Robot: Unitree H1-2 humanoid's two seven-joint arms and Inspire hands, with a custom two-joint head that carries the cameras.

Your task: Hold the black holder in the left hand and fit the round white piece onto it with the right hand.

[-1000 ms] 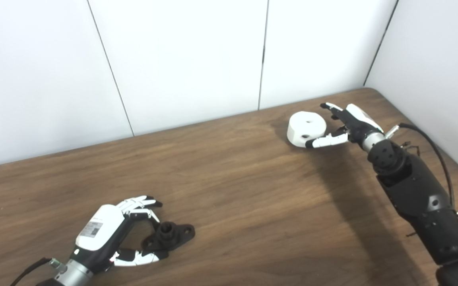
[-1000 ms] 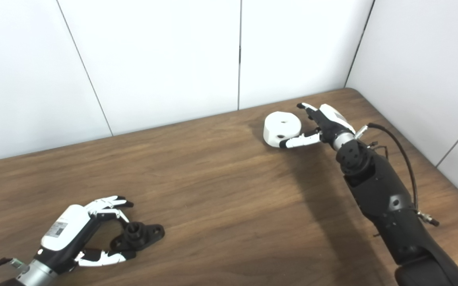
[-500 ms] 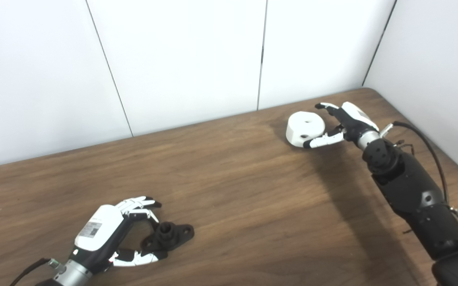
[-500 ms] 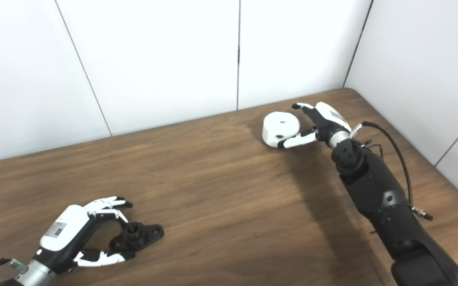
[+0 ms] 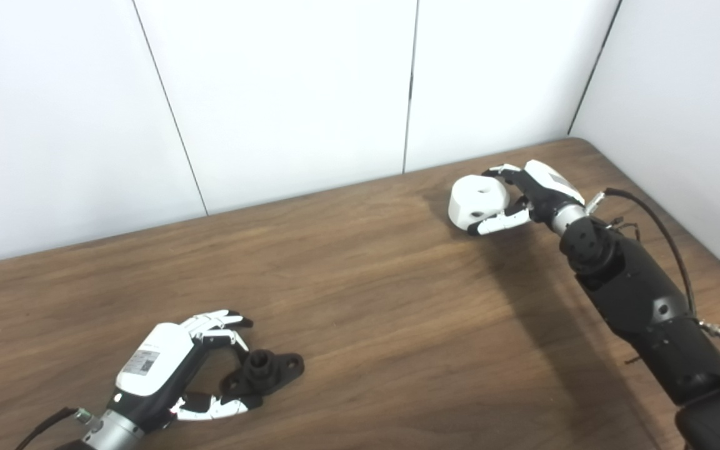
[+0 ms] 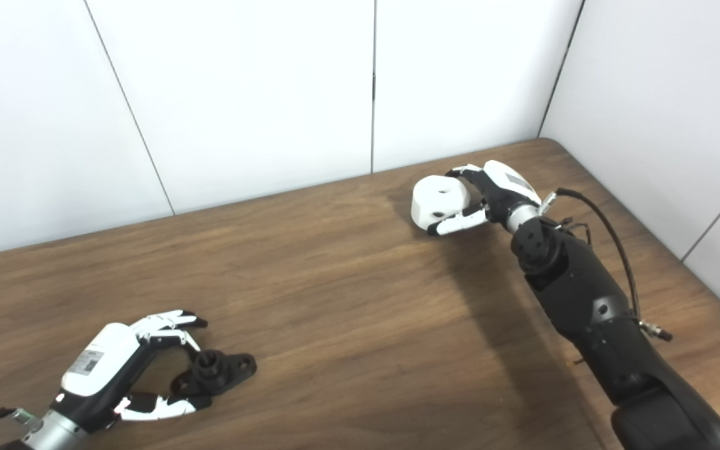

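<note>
Early stage. Left robot hand (image 5: 175,369) spread around black holder (image 5: 264,371) lying near front of worktop (image 5: 366,325), not lifted. Right robot hand (image 5: 522,194) curls around round white piece (image 5: 477,199) at far right, apparently gripping. Carrying over and fitting remain.

Dark wood-grain bench (image 5: 360,300) carries a black holder (image 5: 264,370) near its front left and a round white piece (image 5: 477,200) at far right.

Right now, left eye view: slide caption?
Right hand closing on white round piece; left hand open around black holder on table.
</note>
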